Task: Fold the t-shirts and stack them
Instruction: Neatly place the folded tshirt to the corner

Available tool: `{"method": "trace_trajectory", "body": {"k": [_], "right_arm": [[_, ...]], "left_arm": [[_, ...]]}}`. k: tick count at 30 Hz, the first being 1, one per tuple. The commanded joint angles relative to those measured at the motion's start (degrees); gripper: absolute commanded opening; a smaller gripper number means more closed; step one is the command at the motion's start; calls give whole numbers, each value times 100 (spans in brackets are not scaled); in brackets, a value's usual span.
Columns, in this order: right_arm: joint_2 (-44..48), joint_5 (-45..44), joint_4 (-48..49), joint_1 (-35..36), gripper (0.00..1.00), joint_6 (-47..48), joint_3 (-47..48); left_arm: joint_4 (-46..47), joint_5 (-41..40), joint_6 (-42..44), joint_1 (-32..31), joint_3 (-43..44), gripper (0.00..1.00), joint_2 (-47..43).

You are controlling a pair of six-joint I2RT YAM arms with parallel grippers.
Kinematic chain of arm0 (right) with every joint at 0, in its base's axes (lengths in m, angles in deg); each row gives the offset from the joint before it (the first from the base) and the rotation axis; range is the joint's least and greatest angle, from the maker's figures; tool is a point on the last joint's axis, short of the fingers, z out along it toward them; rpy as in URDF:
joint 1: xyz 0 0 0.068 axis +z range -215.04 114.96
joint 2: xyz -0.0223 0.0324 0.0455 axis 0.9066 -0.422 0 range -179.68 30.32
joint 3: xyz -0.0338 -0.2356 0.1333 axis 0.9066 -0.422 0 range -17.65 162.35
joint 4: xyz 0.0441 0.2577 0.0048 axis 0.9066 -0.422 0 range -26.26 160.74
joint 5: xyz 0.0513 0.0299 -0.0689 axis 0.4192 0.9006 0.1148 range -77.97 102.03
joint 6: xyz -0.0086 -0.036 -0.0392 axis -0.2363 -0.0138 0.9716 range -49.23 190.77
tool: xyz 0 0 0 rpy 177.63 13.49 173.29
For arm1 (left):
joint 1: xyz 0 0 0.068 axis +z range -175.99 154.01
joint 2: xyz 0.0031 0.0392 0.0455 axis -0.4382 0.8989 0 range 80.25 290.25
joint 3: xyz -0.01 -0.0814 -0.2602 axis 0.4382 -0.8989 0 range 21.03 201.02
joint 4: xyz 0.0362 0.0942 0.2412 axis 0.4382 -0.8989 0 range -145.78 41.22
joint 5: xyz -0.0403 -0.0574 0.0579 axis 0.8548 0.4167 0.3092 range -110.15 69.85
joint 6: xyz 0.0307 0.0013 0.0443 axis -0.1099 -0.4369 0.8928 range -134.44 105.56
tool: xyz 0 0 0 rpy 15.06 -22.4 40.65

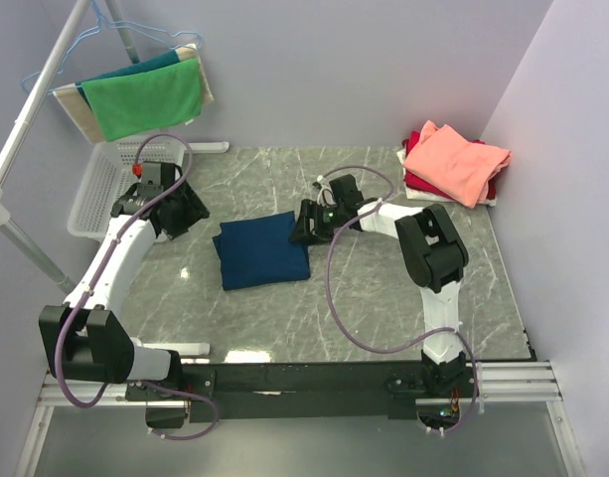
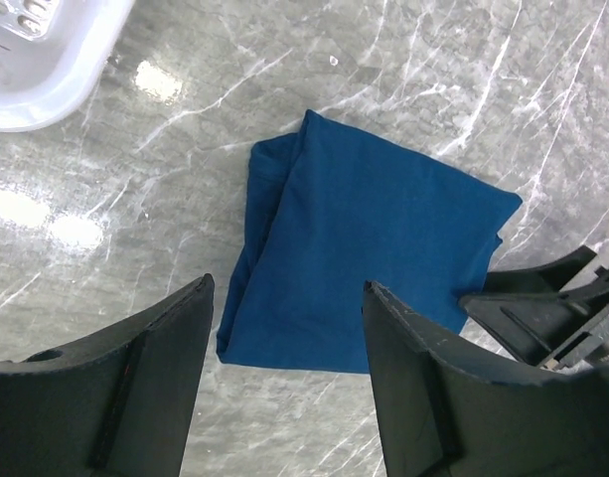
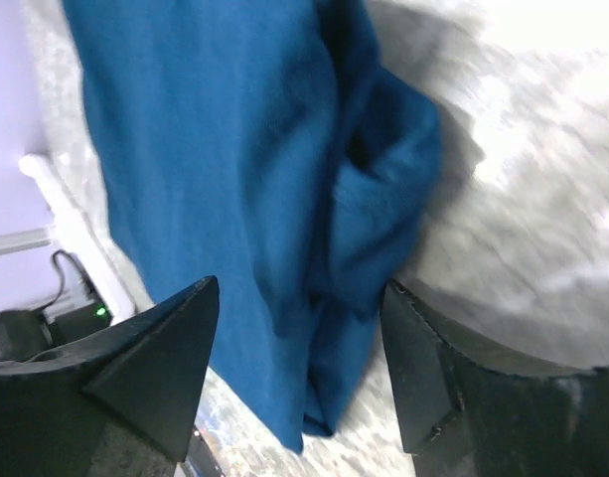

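A dark blue t-shirt (image 1: 261, 250) lies folded into a rectangle on the marble table (image 1: 374, 298). Folded salmon-pink (image 1: 455, 161) and red (image 1: 421, 139) t-shirts are stacked at the back right. My left gripper (image 1: 182, 216) hovers open to the left of the blue shirt (image 2: 374, 248), apart from it. My right gripper (image 1: 306, 225) is at the shirt's right edge. In the right wrist view its jaws stand open (image 3: 300, 288) on either side of the bunched folded edge (image 3: 374, 199), with cloth between them.
A white mesh basket (image 1: 97, 187) sits at the back left, its corner (image 2: 36, 60) showing in the left wrist view. A green cloth (image 1: 145, 96) hangs on a hanger above it. The right gripper (image 2: 552, 308) shows beside the shirt in the left wrist view.
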Motion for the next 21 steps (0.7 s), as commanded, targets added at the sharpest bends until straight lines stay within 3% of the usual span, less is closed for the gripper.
{"method": "trace_trajectory", "body": {"k": [1,15,18,19,21], "right_arm": [[-367,467,303,6,68,-75,290],[-1044,1056,-425,313,59,118,1133],[-1053,951,-749,322,33,232,1248],[-1053,725,-890,322,0,285,1300],[-1045,478,-1267,314,0,434,1406]], "left_arm": [[122,134,179,101,28,66,-197],[166,213,267,356,-33,66,-180],[166,222,285,383,-51,66,-197],[175,213,285,400,-59,65,-206],[184,222,294,418,-86,65,-224]]}}
